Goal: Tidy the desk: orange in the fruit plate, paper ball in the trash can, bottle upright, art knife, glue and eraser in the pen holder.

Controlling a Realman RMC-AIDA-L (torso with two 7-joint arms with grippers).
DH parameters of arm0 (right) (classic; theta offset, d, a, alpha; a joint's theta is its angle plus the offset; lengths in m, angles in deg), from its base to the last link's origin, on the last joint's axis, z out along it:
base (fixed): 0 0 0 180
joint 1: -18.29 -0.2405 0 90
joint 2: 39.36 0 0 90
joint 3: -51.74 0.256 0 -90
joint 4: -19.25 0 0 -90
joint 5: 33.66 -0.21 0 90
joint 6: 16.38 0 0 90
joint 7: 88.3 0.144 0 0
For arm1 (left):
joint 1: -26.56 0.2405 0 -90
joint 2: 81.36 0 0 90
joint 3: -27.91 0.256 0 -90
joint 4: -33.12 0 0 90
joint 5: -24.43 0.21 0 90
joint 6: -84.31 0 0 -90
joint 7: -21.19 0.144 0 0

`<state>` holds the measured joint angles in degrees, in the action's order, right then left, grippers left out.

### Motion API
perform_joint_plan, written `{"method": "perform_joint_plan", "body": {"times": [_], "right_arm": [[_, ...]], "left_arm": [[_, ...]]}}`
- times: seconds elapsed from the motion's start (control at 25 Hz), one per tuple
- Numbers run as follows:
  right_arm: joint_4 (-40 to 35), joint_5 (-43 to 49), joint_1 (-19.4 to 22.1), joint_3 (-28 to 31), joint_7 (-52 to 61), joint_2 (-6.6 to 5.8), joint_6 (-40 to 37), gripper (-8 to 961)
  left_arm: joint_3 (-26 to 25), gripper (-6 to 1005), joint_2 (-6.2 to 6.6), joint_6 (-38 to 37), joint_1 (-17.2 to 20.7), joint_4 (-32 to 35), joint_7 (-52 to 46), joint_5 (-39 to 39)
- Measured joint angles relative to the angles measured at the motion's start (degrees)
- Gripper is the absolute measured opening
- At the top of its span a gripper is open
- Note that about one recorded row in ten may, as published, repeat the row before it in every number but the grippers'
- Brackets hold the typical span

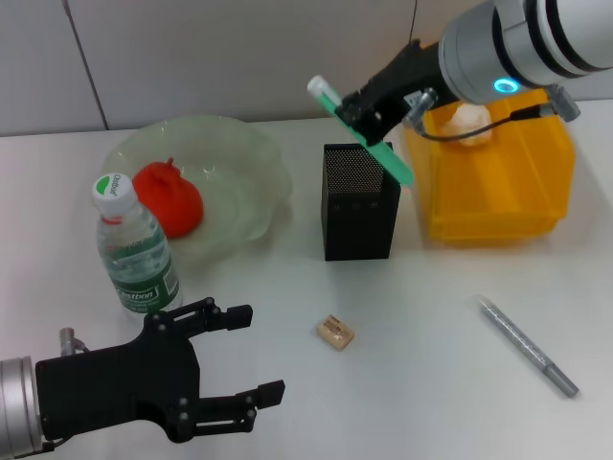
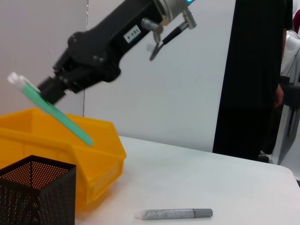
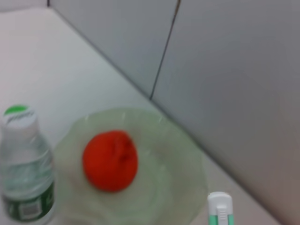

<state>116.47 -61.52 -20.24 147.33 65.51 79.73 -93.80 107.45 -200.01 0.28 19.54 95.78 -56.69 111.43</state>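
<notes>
White tabletop [image 1: 431, 383] filled the foreground, evenly lit. Pale grey panelled wall [image 1: 239, 57] stood behind it, with dark vertical seams. A tall black panel [image 2: 258, 75] rose beyond the table's far edge.

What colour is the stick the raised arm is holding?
Green with a white end, seen best in the head view.

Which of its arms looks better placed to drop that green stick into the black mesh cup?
Right. The right gripper already holds the long green stick tilted over the black mesh cup; the left gripper hovers open near the table's front edge.
</notes>
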Motion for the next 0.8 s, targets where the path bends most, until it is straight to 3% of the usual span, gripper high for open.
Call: {"method": "perform_joint_plan", "body": {"times": [0.28, 0.8], "right_arm": [[-2.16, 0.12, 0.8, -0.52, -1.18, 0.0, 6.38, 70], [-14.5, -0.38, 0.91, -6.77, -3.18, 0.01, 23.18, 97]], "left_arm": [[0.0, 861, -0.08, 0.04, -0.05, 0.0, 0.0, 0.0], [0.09, 861, -0.09, 0.04, -0.29, -0.55, 0.6, 0.0]]}}
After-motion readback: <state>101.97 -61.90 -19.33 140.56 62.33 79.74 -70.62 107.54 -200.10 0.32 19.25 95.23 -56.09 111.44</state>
